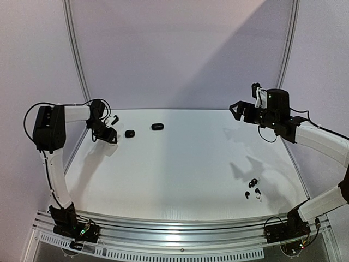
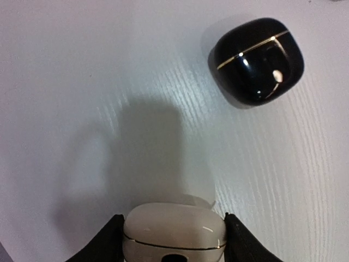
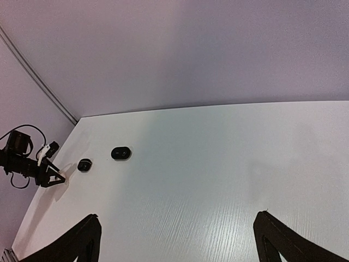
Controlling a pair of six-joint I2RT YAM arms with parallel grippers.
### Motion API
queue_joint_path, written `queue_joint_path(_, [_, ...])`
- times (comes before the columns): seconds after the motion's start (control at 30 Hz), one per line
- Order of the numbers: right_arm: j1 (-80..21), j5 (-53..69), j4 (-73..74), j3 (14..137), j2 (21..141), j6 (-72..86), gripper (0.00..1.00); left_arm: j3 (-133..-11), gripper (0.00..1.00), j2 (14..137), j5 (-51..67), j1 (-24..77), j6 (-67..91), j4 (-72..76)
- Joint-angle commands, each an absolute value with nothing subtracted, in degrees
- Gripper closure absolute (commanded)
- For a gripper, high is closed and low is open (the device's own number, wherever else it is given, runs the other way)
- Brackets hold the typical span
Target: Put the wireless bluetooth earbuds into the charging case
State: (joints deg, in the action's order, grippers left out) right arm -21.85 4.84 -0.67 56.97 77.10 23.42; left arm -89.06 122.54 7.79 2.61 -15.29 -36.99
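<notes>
A whitish closed charging case (image 2: pixel 174 232) sits between my left gripper's (image 2: pixel 173 240) black fingers, which press on both its sides, low over the table at the far left. A black case with a gold seam (image 2: pixel 256 60) lies just beyond it; in the top view that black case (image 1: pixel 130 133) is right of the left gripper (image 1: pixel 109 130). Another black case (image 1: pixel 157 126) lies farther right. Several tiny earbuds (image 1: pixel 253 189), mostly black, lie clustered at the near right. My right gripper (image 1: pixel 245 101) hangs high at the far right, open and empty.
The white table (image 1: pixel 180 164) ends in a metal rail at the near edge. Curved frame poles stand at the back left and back right. In the right wrist view the two black cases (image 3: pixel 121 153) (image 3: pixel 84 165) lie far beyond the wide-apart fingers (image 3: pixel 82 240).
</notes>
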Motion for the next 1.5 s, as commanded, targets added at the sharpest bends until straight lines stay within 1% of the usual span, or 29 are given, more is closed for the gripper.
queue_joint_path(0.0, [-22.6,5.2,-0.1,60.7,76.9,25.2,0.01,-88.7,1.0,113.5,10.5,4.6,-18.4,-37.3])
queue_joint_path(0.2, [-26.5,4.3,-1.9,66.0,78.2,27.3,0.01,-86.3,1.0,101.4,14.6,9.8,-28.5,-36.1])
queue_joint_path(0.37, [-33.3,3.2,2.6,77.3,84.8,29.4,0.03,-85.0,1.0,93.7,13.3,15.2,-35.6,-33.2])
queue_joint_path(0.43, [-35.9,4.4,4.8,83.0,88.3,30.7,0.06,-84.2,1.0,91.3,14.4,17.7,-37.3,-31.3])
queue_joint_path(0.53, [-39.5,7.5,4.4,88.2,93.6,33.2,0.1,-83.2,1.0,88.7,16.0,21.5,-38.8,-28.2])
queue_joint_path(0.63, [-43.0,9.6,3.9,92.8,98.1,34.6,0.13,-79.6,1.0,85.5,15.7,25.9,-42.3,-22.5])
queue_joint_path(0.73, [-46.3,10.4,5.2,97.3,101.9,33.6,0.15,-72.5,1.0,80.6,14.9,30.5,-47.1,-13.3])
queue_joint_path(0.8, [-47.8,12.3,6.3,99.8,104.7,32.0,0.18,-68.5,1.0,78.1,14.7,33.3,-49.0,-8.1])
queue_joint_path(0.97, [-49.1,16.4,6.5,101.2,107.7,31.5,0.3,-68.3,1.0,77.9,15.2,35.2,-46.3,-6.3])
queue_joint_path(1.03, [-49.3,17.7,6.0,101.1,108.4,32.3,0.33,-68.0,1.0,77.8,15.5,35.3,-45.3,-5.7])
queue_joint_path(1.2, [-50.0,22.5,4.2,101.5,110.1,32.3,0.35,-67.5,1.0,77.5,15.5,35.7,-43.9,-4.7])
queue_joint_path(1.3, [-50.1,22.9,3.8,102.2,111.1,32.4,0.35,-67.4,1.0,77.4,15.5,35.8,-43.8,-3.6])
queue_joint_path(1.47, [-50.2,22.1,5.1,104.6,113.2,32.1,0.43,-67.2,1.0,77.4,15.8,36.2,-44.3,-3.4])
